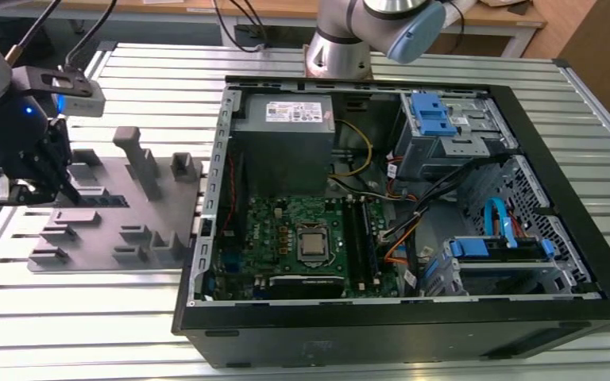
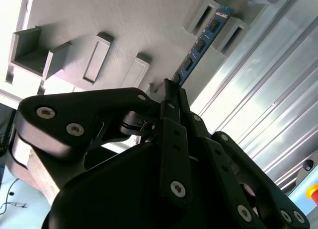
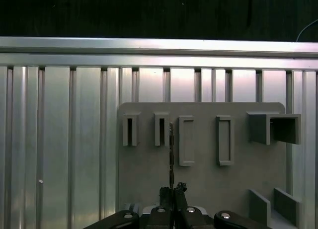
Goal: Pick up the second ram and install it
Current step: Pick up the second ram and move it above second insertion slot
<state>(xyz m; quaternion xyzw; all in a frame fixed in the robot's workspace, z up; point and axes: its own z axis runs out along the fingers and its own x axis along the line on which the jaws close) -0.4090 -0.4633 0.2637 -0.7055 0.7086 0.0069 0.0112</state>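
Observation:
In the exterior view, my gripper (image 1: pixel 64 189) hangs over the grey tray (image 1: pixel 93 238) at the exterior view's left. The second ram (image 2: pixel 198 45) is a thin blue stick with a row of chips. In the second wrist view its far end is in the air above the grey tray (image 2: pixel 124 20). My gripper (image 2: pixel 169 89) is shut on its near end. In the first wrist view the second ram (image 3: pixel 171 152) appears edge-on, running straight out from my gripper (image 3: pixel 172 190) across the grey tray (image 3: pixel 203 184).
An open black computer case (image 1: pixel 390 317) lies at the exterior view's right, with the motherboard (image 1: pixel 273 230), silver processor (image 1: pixel 313 244), long memory slots (image 1: pixel 364 238), cables and blue drive brackets (image 1: pixel 432 115) inside. Everything rests on a ribbed aluminium table (image 1: pixel 72 317). The arm's base (image 1: pixel 337 48) stands behind the case.

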